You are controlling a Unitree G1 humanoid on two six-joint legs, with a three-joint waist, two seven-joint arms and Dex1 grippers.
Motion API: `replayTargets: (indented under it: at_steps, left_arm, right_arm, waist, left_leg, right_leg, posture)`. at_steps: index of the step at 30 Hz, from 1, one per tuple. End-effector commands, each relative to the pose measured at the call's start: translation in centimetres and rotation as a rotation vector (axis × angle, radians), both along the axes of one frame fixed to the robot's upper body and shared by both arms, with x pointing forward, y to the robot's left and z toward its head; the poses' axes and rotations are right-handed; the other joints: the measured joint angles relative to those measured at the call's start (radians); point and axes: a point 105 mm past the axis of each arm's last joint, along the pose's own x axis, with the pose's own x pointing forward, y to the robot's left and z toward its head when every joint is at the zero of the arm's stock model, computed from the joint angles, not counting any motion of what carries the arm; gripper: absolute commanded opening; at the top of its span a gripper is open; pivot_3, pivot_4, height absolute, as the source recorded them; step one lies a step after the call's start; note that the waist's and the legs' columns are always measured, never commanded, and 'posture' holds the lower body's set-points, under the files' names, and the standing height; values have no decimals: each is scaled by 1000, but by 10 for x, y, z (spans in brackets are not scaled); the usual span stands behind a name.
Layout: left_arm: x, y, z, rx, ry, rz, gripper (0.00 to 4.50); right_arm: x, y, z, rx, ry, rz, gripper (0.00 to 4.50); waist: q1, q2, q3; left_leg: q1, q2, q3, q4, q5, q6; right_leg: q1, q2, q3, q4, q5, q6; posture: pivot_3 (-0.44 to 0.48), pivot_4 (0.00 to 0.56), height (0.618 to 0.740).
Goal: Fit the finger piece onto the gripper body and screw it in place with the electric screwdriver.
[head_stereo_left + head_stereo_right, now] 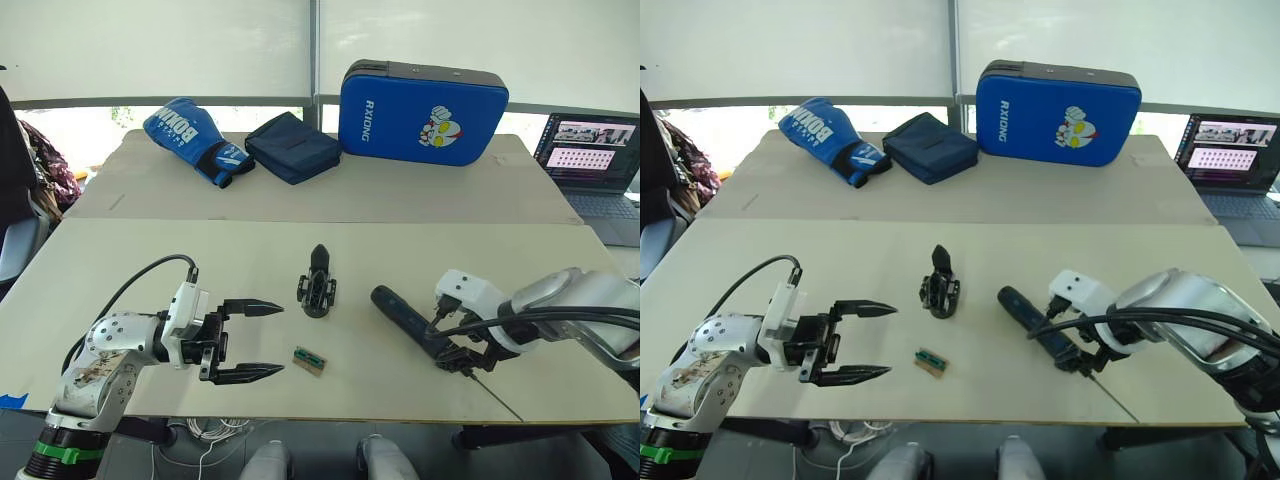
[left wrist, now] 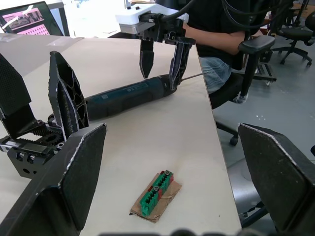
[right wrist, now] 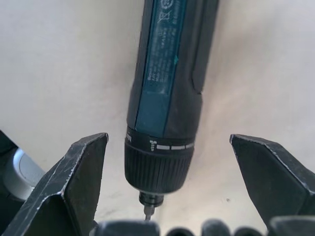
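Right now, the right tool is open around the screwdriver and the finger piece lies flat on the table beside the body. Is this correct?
Not quite. The finger piece stands on the body, pointing up, as the left eye view shows. The right tool is indeed open around the screwdriver on the table.

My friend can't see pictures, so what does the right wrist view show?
The robot's right hand hangs open over a thick dark-blue-and-black electric screwdriver lying on a pale beige table, one black finger on each side of its ribbed collar, not touching it.
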Motion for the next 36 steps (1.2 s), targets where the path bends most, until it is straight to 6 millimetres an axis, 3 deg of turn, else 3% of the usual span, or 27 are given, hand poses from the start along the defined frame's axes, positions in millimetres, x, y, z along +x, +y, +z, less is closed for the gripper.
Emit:
replayTargets:
  at_steps: [1, 4, 11, 21, 25, 29, 36]
  left_arm:
    - [-1, -2, 4, -6, -30, 0, 4500]
    - [-2, -4, 3, -10, -23, -11, 4500]
    - [0, -4, -1, 0, -19, -13, 4500]
    - [0, -1, -1, 5, -16, -5, 4500]
    - [0, -1, -1, 4, -18, -1, 4500]
    - [0, -1, -1, 4, -18, 2, 4500]
    - [-1, 1, -1, 8, -17, 3, 4500]
  right_arm:
    - [7, -6, 3, -86, -4, 1, 4415]
    - [18, 2, 8, -109, -13, 18, 4415]
    - [28, 11, -3, -128, 25, 25, 4415]
    - [16, 5, -14, -151, 116, 25, 4415]
    - [13, 4, -17, -149, 132, 17, 3384]
    - [13, 4, -20, -149, 137, 12, 1950]
    - [11, 2, -16, -116, 110, 47, 1916]
  waist:
    - [0, 0, 0]
    - [-3, 0, 0]
    - [-2, 0, 0]
    - [-1, 0, 0]
    - [-1, 0, 0]
    - [-1, 0, 0]
    - [1, 0, 0]
  left_leg:
    - [0, 0, 0, 0, 0, 0]
    - [0, 0, 0, 0, 0, 0]
    - [0, 0, 0, 0, 0, 0]
    - [0, 0, -1, 0, 0, 0]
    - [0, 0, -1, 0, 0, 0]
    - [0, 0, -1, 0, 0, 0]
    - [0, 0, -1, 0, 0, 0]
  right_leg:
    - [0, 0, 0, 0, 0, 0]
    - [-1, 0, 0, 0, 0, 0]
    - [-1, 0, 0, 0, 0, -1]
    - [-1, 0, -1, 0, 0, -1]
    - [-1, 0, -1, 0, 0, -1]
    - [-1, 0, -1, 0, 0, -1]
    - [0, 0, -1, 0, 0, 0]
  posture:
    - [0, 150, 740]
    - [0, 150, 740]
    - [0, 150, 740]
    - [0, 150, 740]
    - [0, 150, 740]
    - [0, 150, 740]
    - [0, 150, 740]
